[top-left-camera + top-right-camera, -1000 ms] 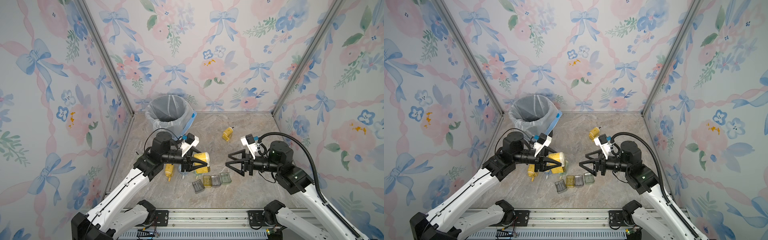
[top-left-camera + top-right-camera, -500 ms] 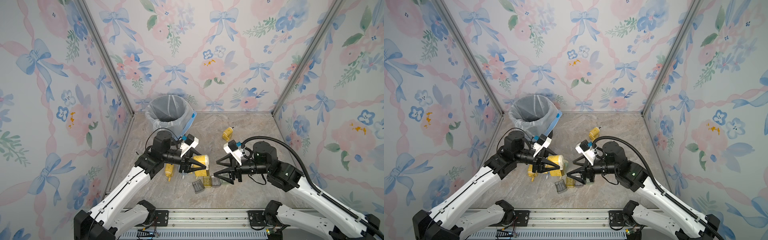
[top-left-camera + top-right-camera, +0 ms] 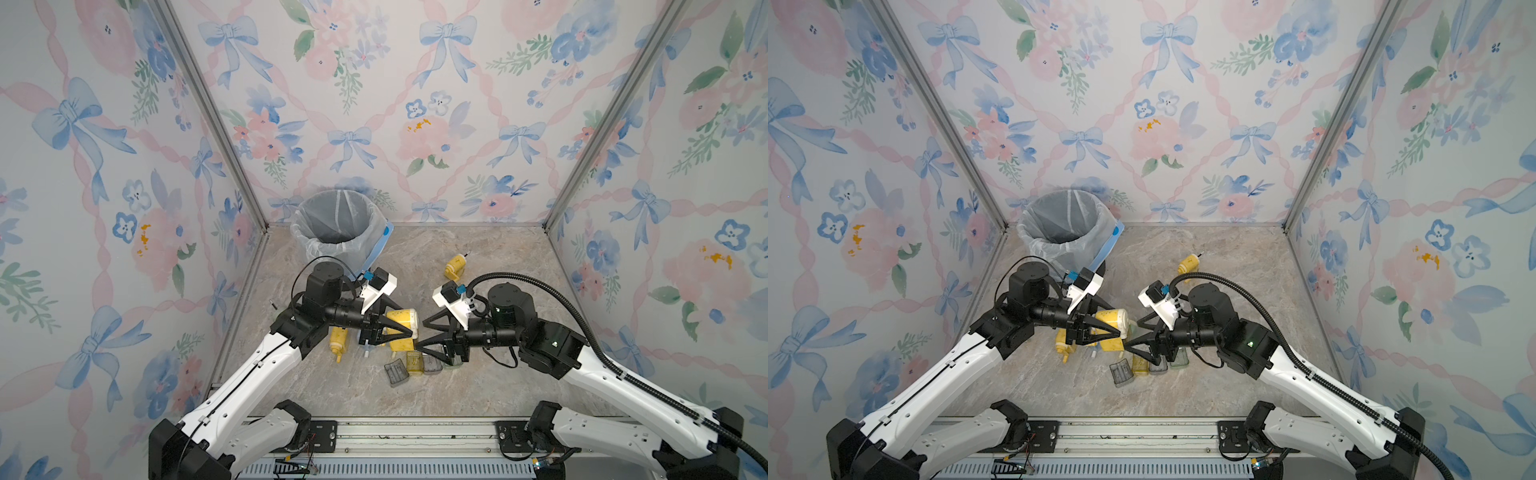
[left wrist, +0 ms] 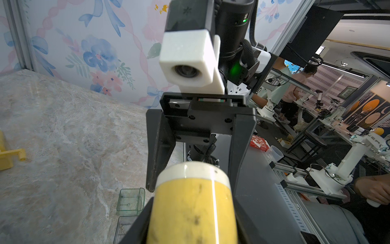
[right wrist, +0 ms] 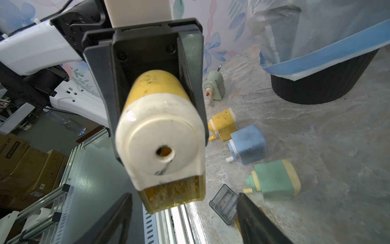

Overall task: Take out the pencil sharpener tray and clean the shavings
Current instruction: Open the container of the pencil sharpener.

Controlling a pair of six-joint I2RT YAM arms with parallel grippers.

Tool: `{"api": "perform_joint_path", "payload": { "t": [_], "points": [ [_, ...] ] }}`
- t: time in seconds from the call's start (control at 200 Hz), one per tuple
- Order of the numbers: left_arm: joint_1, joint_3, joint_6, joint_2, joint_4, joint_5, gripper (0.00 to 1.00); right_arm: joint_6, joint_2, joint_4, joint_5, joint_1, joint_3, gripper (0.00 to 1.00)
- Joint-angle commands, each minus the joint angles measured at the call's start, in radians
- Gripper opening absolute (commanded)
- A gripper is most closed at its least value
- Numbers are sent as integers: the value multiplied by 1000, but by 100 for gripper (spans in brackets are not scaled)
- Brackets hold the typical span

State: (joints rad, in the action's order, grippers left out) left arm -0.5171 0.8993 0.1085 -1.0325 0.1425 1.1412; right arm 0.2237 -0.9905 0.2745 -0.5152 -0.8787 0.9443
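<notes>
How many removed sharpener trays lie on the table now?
4, in one row near the front of the table: dark grey tray, yellow tray, clear grey tray, green tray. More may be hidden.

Both top views sit high above the front edge of the worktop, looking down toward its back edge (near-identical framing, whole worktop). Wrist views face each other at close range, sharing the yellow sharpener between them.

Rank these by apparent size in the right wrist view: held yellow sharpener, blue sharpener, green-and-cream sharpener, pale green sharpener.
1. held yellow sharpener, largest, though it is nearest the camera.
2. green-and-cream sharpener.
3. blue sharpener.
4. pale green sharpener, smallest, but also farthest away.
</notes>
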Motion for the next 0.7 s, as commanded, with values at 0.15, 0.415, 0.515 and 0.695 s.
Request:
{"api": "perform_joint_path", "payload": {
  "t": [0.15, 0.415, 0.515, 0.695],
  "points": [
    [7, -10, 29, 4, -55, -9, 0, -1, -29, -55, -12, -13, 16, 71],
    [12, -22, 43, 23, -72, -31, 0, 10, -30, -73, -31, -14, 16, 55],
    [15, -23, 49, 28, -78, -33, 0, 13, -28, -77, -36, -14, 13, 52],
    [17, -27, 56, 40, -88, -33, 0, 25, -46, -96, -65, -14, 9, 54]
  ]
}}
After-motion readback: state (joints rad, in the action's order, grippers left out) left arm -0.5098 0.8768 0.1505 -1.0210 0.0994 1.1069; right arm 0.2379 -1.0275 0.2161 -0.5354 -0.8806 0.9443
